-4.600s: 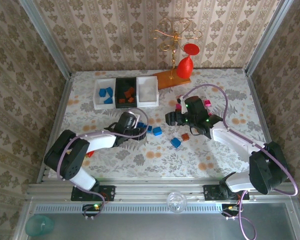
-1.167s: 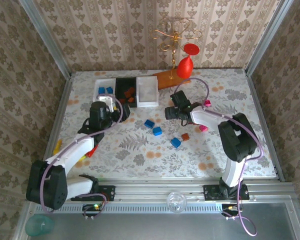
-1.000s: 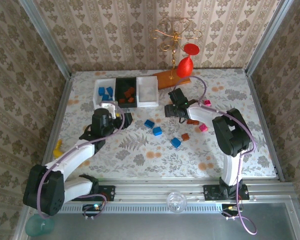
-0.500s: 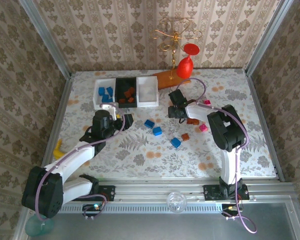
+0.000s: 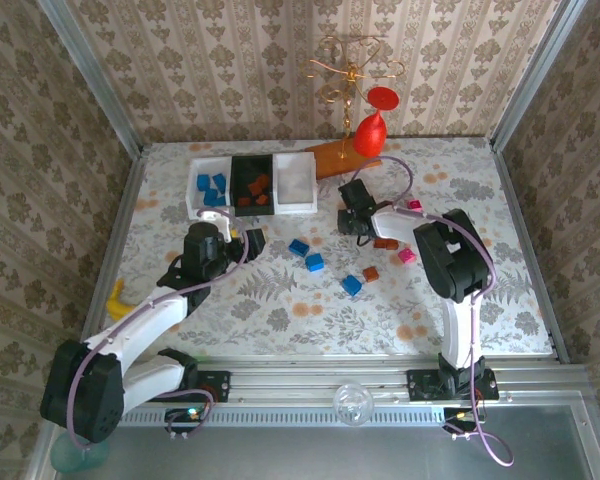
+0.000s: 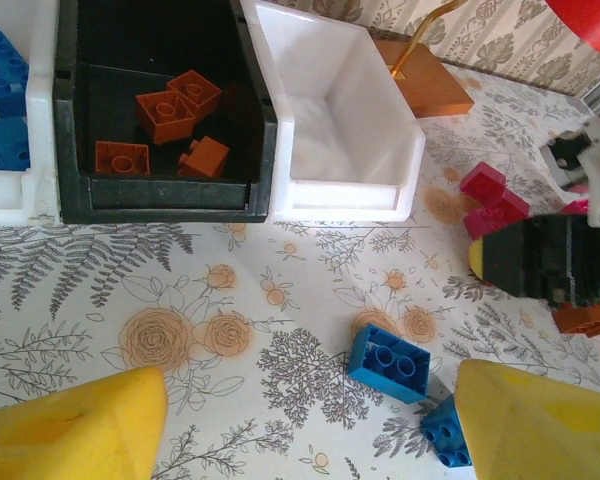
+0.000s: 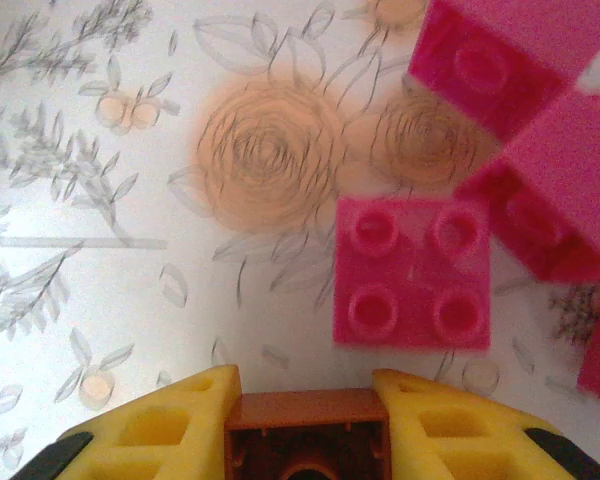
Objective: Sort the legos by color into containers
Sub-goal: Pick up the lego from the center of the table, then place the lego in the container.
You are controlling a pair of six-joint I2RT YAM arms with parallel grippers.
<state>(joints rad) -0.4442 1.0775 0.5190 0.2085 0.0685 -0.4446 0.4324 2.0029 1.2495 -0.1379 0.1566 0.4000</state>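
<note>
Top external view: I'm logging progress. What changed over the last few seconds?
The left pincer went from the loose blue bricks to the left white bin and pulled back, open; one fewer blue brick lies loose. The right pincer swung toward the far side and closed on a brown-orange brick. The bins and red goblet stayed put.

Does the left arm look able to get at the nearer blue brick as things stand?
Probably yes: the left claw is open and empty, and that blue brick lies just ahead of it with bare table between; a second blue brick crowds one corner.
</note>
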